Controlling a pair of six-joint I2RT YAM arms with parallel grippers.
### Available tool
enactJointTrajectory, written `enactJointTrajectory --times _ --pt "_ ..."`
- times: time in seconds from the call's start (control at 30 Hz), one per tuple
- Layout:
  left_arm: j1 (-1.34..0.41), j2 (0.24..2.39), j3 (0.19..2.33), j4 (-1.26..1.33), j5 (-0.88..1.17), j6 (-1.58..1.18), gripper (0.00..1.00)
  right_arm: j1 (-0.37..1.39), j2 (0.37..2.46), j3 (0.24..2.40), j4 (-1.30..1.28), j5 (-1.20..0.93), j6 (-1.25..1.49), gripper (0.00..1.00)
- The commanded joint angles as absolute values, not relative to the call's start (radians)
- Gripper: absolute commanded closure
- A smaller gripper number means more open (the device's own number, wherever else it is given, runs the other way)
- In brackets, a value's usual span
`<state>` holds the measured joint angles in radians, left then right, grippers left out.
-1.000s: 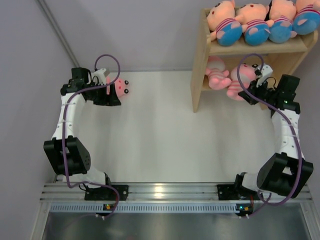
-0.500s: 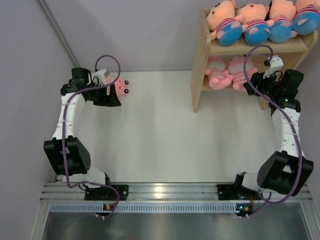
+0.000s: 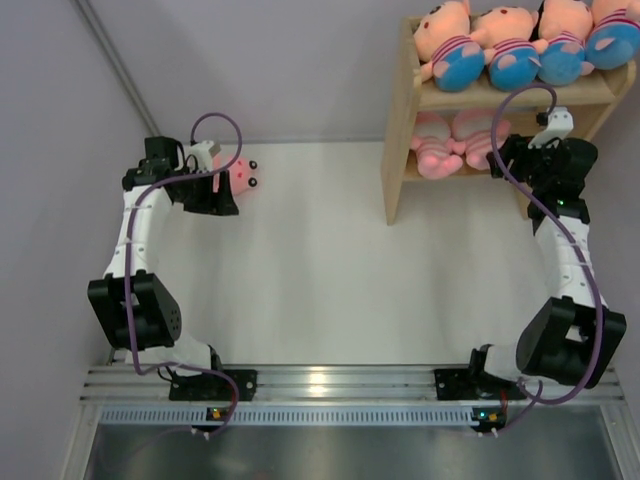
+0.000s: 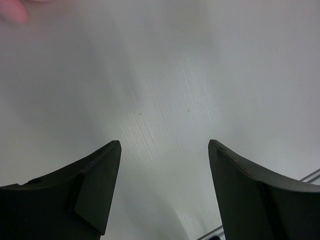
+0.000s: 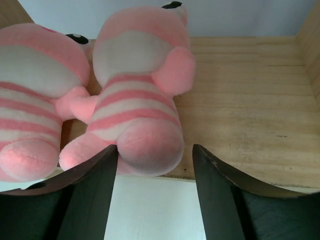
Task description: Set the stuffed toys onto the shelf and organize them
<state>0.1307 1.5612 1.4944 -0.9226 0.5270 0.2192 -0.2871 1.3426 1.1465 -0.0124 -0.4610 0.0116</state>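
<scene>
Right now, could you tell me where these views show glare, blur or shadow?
Top external view: even light, one glare spot on the metal rail. Left wrist view: the table looks washed out, and the pink toy is a blurred smear in the corner. Right wrist view: the striped toy and shelf board are sharp; the right pincer is a dark silhouette.

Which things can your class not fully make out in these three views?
Top view: the left arm hides the body of the pink toy on the table.
Left wrist view: a blurred pink patch, cut by the top-left corner, cannot be identified.
Top view: the frame edge crops the top-tier toys; the shelf partly hides the lower-tier toys.
</scene>
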Motion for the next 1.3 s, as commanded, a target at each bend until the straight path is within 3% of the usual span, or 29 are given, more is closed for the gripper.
enactJointTrajectory --times 0.0,0.17,0.27,0.67,0.97,1.07,1.1,1.13,1.27 --pt "0.118 1.612 1.517 -0.928 0.374 0.264 0.25 -0.259 1.319 1.2 0.063 -0.387 0.041 0.37" --pt "0.032 1.73 1.603 -0.899 0.187 0.317 0.26 -0.247 1.224 1.143 0.038 -0.304 0.008 0.16" --pt "-0.03 1.798 1.669 -0.848 0.069 0.331 0.26 -0.242 1.171 1.12 0.029 -0.285 -0.043 0.13" --pt "-0.087 2.264 2.106 -0.658 -0.345 0.397 0.19 -0.233 1.103 1.121 -0.041 -0.308 -0.094 0.11" --pt "-0.086 2.467 2.27 -0.66 -0.306 0.423 0.13 -0.184 1.02 1.118 -0.092 -0.322 -0.109 0.04" --pt "-0.078 2.448 2.234 -0.661 -0.184 0.391 0.47 -0.161 0.973 1.108 -0.091 -0.337 -0.133 0.04" --pt "-0.074 2.441 2.209 -0.664 -0.152 0.376 0.78 -0.155 0.948 1.109 -0.092 -0.339 -0.138 0.04" --pt "-0.074 2.422 2.195 -0.664 -0.143 0.365 0.99 -0.143 0.937 1.111 -0.1 -0.337 -0.141 0.04" --pt "-0.074 2.308 2.068 -0.663 -0.08 0.237 1.0 -0.106 0.884 1.121 -0.089 -0.392 -0.167 0.01"
